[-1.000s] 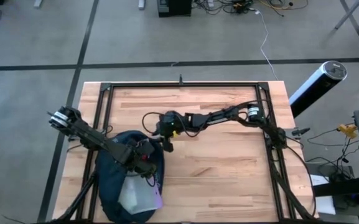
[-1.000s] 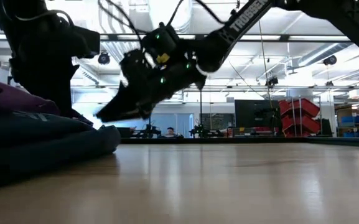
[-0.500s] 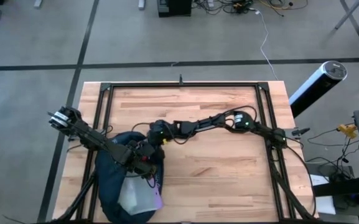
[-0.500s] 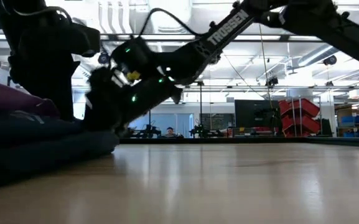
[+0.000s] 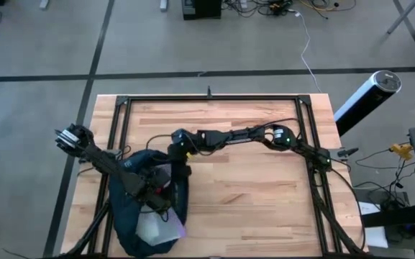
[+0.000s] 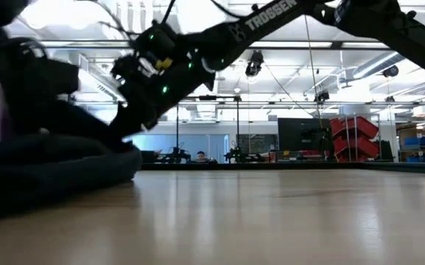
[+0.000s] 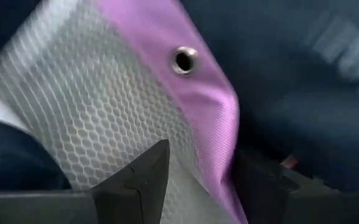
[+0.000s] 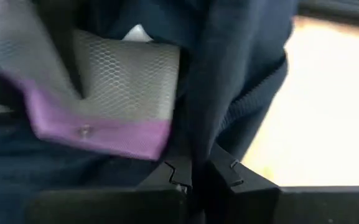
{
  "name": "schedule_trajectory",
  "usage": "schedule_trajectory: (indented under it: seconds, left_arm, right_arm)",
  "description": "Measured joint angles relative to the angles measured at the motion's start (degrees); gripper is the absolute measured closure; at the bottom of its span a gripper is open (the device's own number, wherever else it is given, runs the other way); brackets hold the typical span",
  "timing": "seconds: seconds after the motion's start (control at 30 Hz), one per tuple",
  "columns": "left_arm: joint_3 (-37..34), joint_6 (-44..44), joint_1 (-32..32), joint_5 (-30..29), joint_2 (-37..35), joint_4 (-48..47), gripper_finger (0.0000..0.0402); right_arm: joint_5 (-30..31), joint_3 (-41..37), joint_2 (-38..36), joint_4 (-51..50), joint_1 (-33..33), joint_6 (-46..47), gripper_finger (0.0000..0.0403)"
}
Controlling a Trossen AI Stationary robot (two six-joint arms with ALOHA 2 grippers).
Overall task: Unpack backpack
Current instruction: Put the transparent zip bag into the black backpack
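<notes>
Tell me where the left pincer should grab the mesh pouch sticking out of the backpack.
Probably the purple edge band of the mesh pouch, near its eyelet. That band is flat and thin, and the left pincer already straddles it. Come from the open mouth of the backpack, whose fabric the right pincer pinches.

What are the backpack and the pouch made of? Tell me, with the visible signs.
Backpack: dark navy soft fabric, matte; it sags and folds, likely woven synthetic. Pouch: pale honeycomb mesh, possibly plastic-coated, with a purple woven fabric edge and a shiny metal-looking eyelet.
</notes>
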Motion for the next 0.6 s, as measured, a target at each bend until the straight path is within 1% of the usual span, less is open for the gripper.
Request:
schedule_trajectory:
  seconds: [0.07,0.13,0.2,0.27,0.4,0.5,0.6]
  left_arm:
    - [-0.7,-0.8,-0.4,0.3,-0.1,-0.4,0.0245]
    - [-0.8,-1.1,-0.3,0.6,-0.1,-3.1,0.0245]
    - [-0.3,-1.3,0.3,0.7,-0.1,-7.6,0.0245]
    - [0.6,-1.4,1.3,-0.7,0.0,-13.3,0.0245]
    - [4.2,-0.2,3.7,-8.8,-1.1,-19.5,0.0245]
    - [8.5,5.1,5.0,-15.6,-2.7,-19.6,0.0245]
    - [13.4,11.1,5.8,-17.9,-4.1,-19.9,0.0245]
  right_arm:
    - [-3.6,0.0,-2.6,-2.1,-0.3,-1.7,0.0402]
    - [-8.2,-0.1,-5.0,-5.0,-0.5,-3.1,0.0403]
    - [-12.8,-0.2,-6.9,-8.1,-0.5,-4.3,0.0403]
    - [-16.1,-0.3,-8.1,-11.1,-0.3,-5.3,0.0403]
    - [-17.5,-1.2,-9.1,-12.3,-0.2,-5.3,0.0403]
    - [-17.5,-2.3,-8.9,-12.6,-0.6,-4.7,0.0403]
    - [-16.3,-3.0,-8.8,-13.8,-1.9,-4.3,0.0403]
